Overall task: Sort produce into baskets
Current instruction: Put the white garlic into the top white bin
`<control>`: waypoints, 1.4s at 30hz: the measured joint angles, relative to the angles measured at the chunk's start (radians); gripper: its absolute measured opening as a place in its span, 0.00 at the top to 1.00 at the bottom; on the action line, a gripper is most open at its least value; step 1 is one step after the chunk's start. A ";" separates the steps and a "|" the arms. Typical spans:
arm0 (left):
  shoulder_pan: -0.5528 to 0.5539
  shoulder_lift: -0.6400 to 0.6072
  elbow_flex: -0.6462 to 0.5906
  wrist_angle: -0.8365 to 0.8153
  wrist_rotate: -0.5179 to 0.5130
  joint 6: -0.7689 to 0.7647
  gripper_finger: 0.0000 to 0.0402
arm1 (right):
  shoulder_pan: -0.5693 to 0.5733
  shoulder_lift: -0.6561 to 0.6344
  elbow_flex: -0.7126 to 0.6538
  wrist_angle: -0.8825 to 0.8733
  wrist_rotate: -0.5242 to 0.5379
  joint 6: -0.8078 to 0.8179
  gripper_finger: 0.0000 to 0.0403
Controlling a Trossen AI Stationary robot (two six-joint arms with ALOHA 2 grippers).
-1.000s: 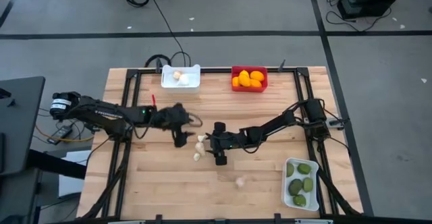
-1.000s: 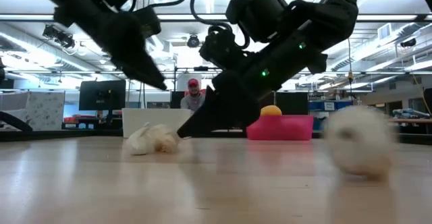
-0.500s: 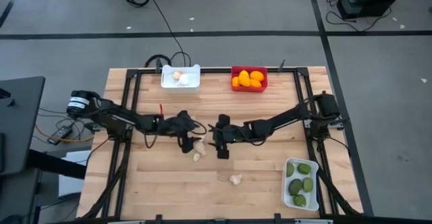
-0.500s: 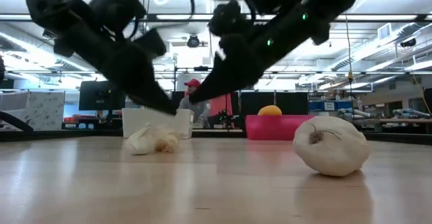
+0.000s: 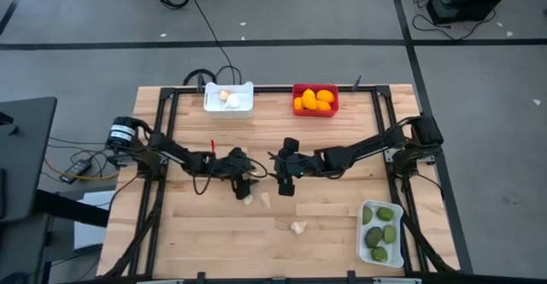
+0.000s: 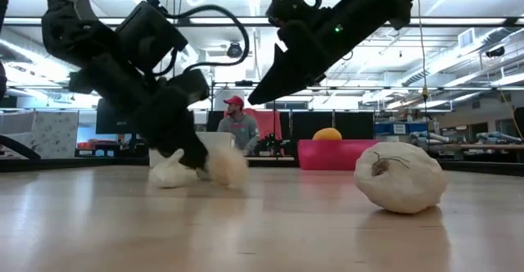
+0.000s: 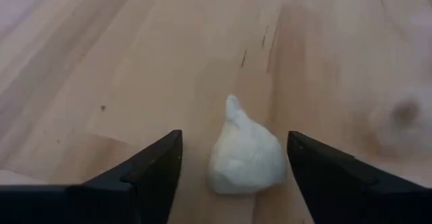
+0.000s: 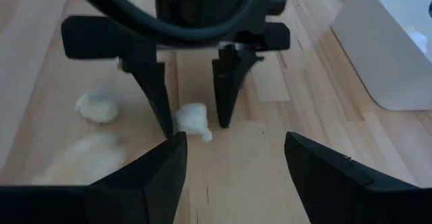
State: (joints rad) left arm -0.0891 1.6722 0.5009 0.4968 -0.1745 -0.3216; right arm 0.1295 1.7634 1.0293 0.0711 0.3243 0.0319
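Observation:
My left gripper (image 5: 244,186) is open and low over the table's middle. Its two fingers stand on either side of a whitish garlic bulb (image 7: 246,158) that lies on the wood, with a gap on each side. The right wrist view shows the same bulb (image 8: 192,119) between those fingers. My right gripper (image 5: 286,184) is open and empty, just right of the left one and higher above the table (image 6: 260,93). Three more bulbs (image 5: 266,202) (image 5: 297,227) lie loose nearer the front edge; one looks blurred in the low view (image 6: 228,167).
A white basket (image 5: 244,104) with garlic bulbs and a red basket (image 5: 335,106) with orange and yellow citrus stand at the far edge. A white basket (image 5: 362,233) with green fruits stands at the near right. A person (image 6: 238,129) sits beyond the table.
My left gripper has gone toward the table's right and near edges and down, over the garlic bulbs. My right gripper has gone up and toward the far edge. One bulb has rolled toward the near edge; the nearest bulb rolled a little left and stopped.

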 joint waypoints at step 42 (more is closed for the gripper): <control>0.864 -0.408 0.000 -0.142 -0.072 0.235 0.59 | 0.011 0.002 -0.006 -0.066 -0.004 0.169 0.36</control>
State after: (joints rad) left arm 0.7752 1.2644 0.5007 0.3544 -0.2469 -0.0868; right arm 0.1406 1.7653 1.0233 0.0048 0.3206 0.2013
